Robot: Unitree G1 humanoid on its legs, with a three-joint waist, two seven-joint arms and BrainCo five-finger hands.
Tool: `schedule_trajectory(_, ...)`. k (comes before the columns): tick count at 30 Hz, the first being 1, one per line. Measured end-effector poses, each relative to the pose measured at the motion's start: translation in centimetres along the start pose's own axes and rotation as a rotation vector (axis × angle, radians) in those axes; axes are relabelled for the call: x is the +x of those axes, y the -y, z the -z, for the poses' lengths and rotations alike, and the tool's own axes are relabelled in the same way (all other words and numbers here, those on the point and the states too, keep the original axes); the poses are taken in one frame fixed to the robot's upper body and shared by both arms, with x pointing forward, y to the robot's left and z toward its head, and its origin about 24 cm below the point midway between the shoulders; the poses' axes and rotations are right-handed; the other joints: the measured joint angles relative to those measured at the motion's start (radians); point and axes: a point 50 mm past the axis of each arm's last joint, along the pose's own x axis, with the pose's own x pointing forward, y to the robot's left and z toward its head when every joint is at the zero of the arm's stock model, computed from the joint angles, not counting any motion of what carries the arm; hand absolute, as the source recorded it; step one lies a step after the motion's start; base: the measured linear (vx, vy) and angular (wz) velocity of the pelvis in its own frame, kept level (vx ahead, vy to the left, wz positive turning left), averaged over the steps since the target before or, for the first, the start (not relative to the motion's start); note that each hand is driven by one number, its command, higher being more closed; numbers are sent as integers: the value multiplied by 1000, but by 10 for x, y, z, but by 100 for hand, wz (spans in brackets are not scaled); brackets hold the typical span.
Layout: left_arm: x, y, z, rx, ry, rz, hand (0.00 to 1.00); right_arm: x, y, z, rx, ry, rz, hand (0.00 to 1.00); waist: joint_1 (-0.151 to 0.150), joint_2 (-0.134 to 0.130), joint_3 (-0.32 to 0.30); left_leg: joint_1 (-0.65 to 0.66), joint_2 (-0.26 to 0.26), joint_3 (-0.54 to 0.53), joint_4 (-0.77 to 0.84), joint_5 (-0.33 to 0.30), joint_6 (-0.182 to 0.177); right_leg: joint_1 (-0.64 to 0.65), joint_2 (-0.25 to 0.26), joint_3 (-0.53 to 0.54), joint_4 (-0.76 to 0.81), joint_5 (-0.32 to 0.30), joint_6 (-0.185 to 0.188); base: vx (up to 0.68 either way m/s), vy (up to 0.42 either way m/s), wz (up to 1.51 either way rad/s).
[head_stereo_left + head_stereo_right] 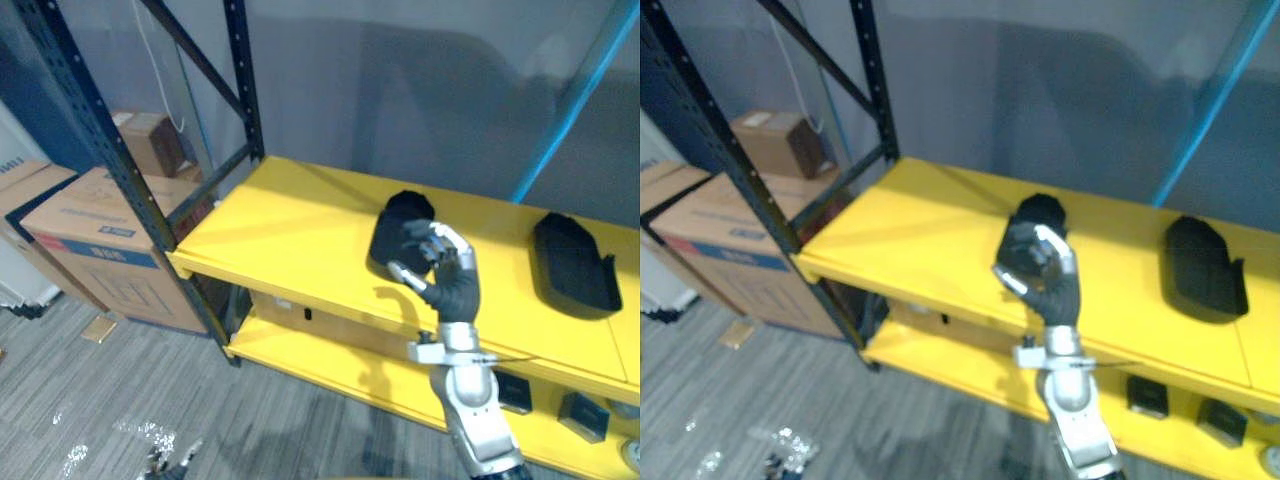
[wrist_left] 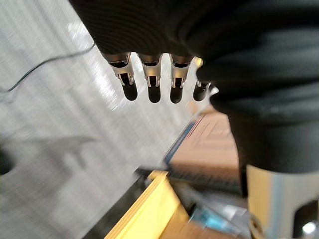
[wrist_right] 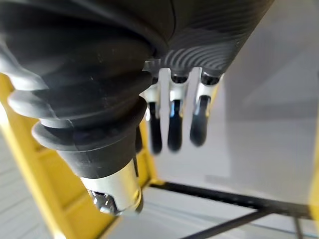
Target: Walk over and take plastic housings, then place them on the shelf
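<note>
From my station I see the right hand [image 1: 450, 270] raised in front of the yellow shelf [image 1: 290, 225]. Its fingers [image 3: 174, 127] hang loose and slightly spread, and the right wrist view shows nothing between them. One black plastic housing [image 1: 395, 235] lies flat on the shelf board just behind those fingers. From the head views I cannot tell whether the fingertips touch its near edge or only stand in front of it. A second housing [image 1: 575, 262] lies on the same board, well off to the right of the fingers.

The left hand [image 2: 152, 74] hangs low over the grey floor beside the shelf's corner. Its fingers are straight and apart and carry nothing.

As I read it, the placing is done for these two pieces, since both rest on the shelf and neither hand holds one. What is left, I judge, is to draw the right hand clear without nudging the near housing. I cannot say whether more housings wait to be fetched.

Cardboard boxes [image 1: 95, 235] stand on the floor far to the left of the fingers. Small dark parts [image 1: 515, 392] sit on the lower board beneath them.
</note>
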Motion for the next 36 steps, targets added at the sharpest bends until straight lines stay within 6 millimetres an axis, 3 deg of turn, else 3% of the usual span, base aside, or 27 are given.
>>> schedule_trajectory(3,3,2,4,4,-25,9,0,-6,-9,3,52,-34,-58,100,-18,-1,18,3,2,20,2,-5,1,-2,1,8,0,0,0,51,10,-11)
schedule_trajectory(6,3,1,14,11,-60,11,0,-16,-23,10,115,-89,-137,100,-18,-4,22,14,3,43,14,-19,1,1,2,27,0,0,0,33,13,-19)
schedule_trajectory(11,-1,7,27,49,-120,38,0,-31,-44,36,163,-254,-204,100,-18,-15,35,19,3,49,16,-24,2,5,1,30,0,0,1,-31,0,-4)
schedule_trajectory(23,0,5,30,79,-138,42,0,-59,-54,77,123,-517,-223,100,-18,-16,40,23,-1,17,7,-23,3,30,-5,-4,0,-12,12,4,-4,7)
schedule_trajectory(28,0,3,30,52,-145,30,0,-44,-55,84,97,-501,-199,100,-11,-21,56,37,-8,4,1,-22,5,48,-12,-20,0,-17,17,21,13,11)
schedule_trajectory(36,1,3,30,52,-142,30,0,-33,-40,110,19,-573,-79,100,13,-23,63,37,-21,-39,1,-18,9,73,-24,-61,0,-27,27,9,4,15)
